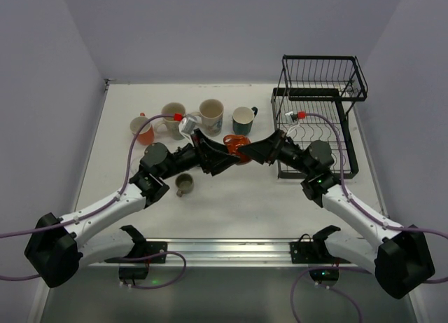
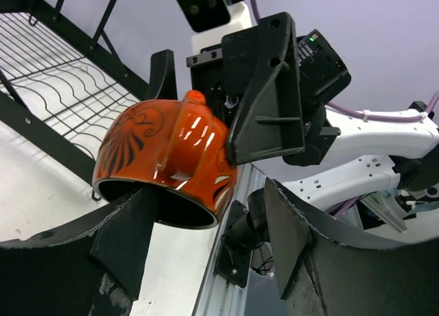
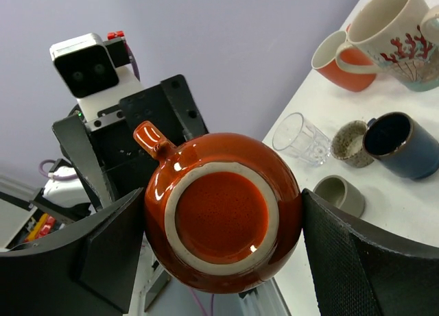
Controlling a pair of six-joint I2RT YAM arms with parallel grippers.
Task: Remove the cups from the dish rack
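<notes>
From above, the right gripper clamps an orange mug over the table, left of the dish rack. The left wrist view shows the left gripper spread wide, the mug partly between its fingers. The right wrist view shows both fingers pressed against the mug's sides.

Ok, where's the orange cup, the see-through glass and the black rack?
orange cup (image 3: 219, 220): right wrist view, on its round underside.
clear glass (image 3: 302, 139): right wrist view, on its side wall.
dish rack (image 1: 315, 92): top external view, on the upper basket's front rim.
</notes>
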